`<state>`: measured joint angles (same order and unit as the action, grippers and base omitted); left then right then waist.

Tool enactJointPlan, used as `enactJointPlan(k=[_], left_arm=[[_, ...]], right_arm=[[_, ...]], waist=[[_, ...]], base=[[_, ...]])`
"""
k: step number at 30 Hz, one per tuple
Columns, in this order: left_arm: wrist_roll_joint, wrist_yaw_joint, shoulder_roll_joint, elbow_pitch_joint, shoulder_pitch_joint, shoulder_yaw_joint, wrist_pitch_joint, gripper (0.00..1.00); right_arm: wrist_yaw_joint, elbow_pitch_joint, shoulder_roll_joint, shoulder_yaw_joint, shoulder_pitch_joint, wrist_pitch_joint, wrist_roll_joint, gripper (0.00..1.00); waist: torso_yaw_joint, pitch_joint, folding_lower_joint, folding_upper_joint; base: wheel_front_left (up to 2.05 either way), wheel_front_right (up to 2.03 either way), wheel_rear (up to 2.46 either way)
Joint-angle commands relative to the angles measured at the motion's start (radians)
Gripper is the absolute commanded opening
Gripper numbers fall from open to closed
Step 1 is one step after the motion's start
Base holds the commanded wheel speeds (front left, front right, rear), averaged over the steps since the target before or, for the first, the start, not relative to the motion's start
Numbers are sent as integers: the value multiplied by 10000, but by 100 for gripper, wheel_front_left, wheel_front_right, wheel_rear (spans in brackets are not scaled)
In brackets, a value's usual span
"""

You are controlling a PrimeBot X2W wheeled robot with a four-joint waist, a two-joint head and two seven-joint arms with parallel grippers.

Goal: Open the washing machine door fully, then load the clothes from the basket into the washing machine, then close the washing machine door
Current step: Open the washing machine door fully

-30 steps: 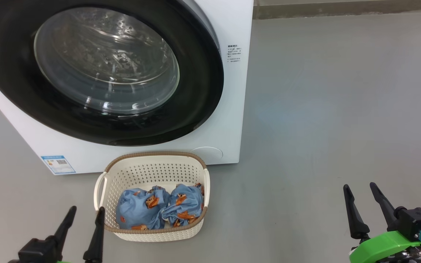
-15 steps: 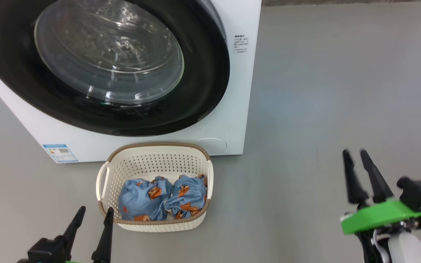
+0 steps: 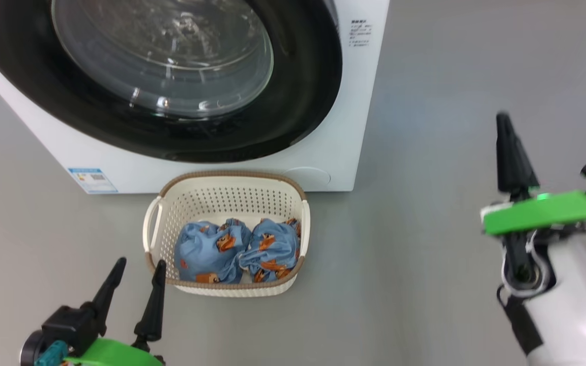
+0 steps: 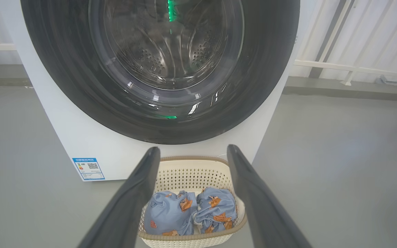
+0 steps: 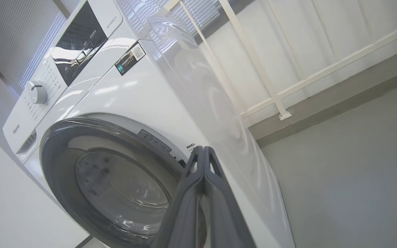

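Head view: my left gripper (image 3: 140, 264) stands open and empty just beside the basket (image 3: 232, 201), cream perforated plastic with a woven brown rim. In it lie the clothes (image 3: 237, 249), two rounded blue bundles. My right gripper (image 3: 502, 119) is pinched shut on nothing, over smooth grey floor (image 3: 425, 254).

Left wrist view: the door (image 4: 64, 86), a glossy black ring around bulging glass, stands slightly ajar on the white washer (image 4: 81, 144).

Right wrist view: my closed fingers point at the washer's shiny side.
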<state>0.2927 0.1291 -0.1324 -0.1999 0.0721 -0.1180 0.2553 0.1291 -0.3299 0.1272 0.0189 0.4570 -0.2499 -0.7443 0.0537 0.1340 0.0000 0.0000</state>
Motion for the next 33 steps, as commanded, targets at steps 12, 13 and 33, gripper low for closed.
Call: enactJointPlan(k=[12,13,33], left_arm=[[237,16,8,412,1212,-61,65,100],[247,16,25,423,1276,-99,65,100],[482,16,316,501,2105,-663,65,100]], right_arm=[[16,-195,1426,1414,2575,-118,-3497,0],[16,-244,1563,1561,2756,-118,-3712,0],[16,-1117,2868,2561,5320,4296,-8757,0]], waist=[[685,1225,0,0],[742,1318,0,0],[1701,2564,0,0]], base=[[0,0,0],[0,0,0],[0,0,0]])
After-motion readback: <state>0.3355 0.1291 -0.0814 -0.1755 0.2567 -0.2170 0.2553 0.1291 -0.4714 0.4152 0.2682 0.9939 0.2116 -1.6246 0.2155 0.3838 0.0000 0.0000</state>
